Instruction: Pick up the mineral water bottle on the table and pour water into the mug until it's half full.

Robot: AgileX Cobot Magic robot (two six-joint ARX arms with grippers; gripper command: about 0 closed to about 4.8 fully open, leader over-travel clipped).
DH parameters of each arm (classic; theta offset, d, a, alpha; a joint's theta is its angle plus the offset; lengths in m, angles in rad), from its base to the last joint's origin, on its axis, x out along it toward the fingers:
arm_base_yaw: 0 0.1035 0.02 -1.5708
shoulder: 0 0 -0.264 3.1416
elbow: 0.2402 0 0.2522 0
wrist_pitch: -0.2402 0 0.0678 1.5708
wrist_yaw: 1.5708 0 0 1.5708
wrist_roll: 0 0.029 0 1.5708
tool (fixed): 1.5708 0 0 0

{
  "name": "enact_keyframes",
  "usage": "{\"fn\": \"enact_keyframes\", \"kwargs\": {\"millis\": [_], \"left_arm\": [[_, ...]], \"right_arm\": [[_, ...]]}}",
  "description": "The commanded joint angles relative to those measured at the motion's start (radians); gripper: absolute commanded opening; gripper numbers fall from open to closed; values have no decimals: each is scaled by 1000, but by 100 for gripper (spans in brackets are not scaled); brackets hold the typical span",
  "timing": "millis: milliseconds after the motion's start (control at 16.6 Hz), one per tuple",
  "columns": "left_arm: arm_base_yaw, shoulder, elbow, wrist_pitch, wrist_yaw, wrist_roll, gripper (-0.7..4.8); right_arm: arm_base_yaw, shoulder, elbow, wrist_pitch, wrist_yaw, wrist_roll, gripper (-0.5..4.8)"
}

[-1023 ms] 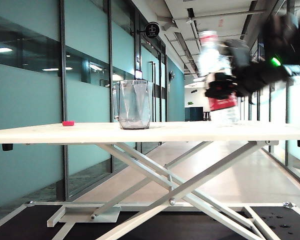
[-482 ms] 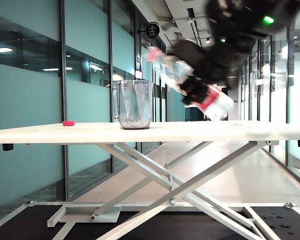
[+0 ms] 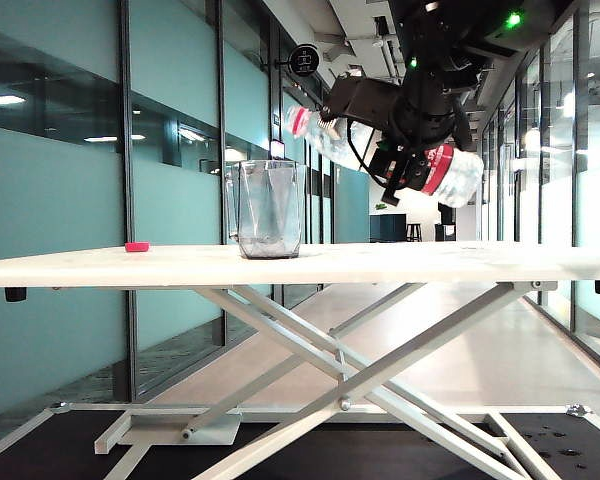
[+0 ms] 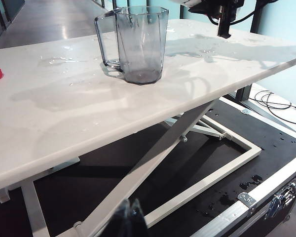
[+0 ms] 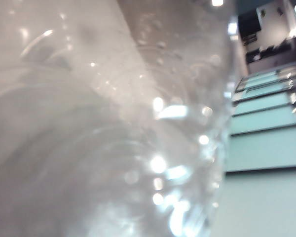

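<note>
Upper right, the right end effector (image 3: 408,152) clamps the thin, crushable mineral water bottle (image 3: 455,176) mid-body (slippery, sloshing); left end effector (image 4: 129,217), lower edge, fingers together.

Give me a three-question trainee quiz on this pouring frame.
1. True or false: the mineral water bottle stands upright on the table.
2. Which gripper holds the bottle? A) left gripper B) right gripper
3. What small red thing lies on the table, on the mug's far side from the bottle?

Key: 1 false, it is held tilted, neck toward the mug. 2 B. 3 red cap.
</note>
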Motion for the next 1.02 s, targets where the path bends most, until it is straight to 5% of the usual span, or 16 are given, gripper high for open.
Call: {"fn": "enact_keyframes", "kwargs": {"millis": [60, 1023], "left_arm": [[0, 0, 1, -6, 7, 7, -5], [0, 0, 1, -6, 15, 14, -5]], "right_arm": [[3, -17, 13, 100, 8, -83, 210], [3, -85, 8, 8, -40, -270, 211]]}}
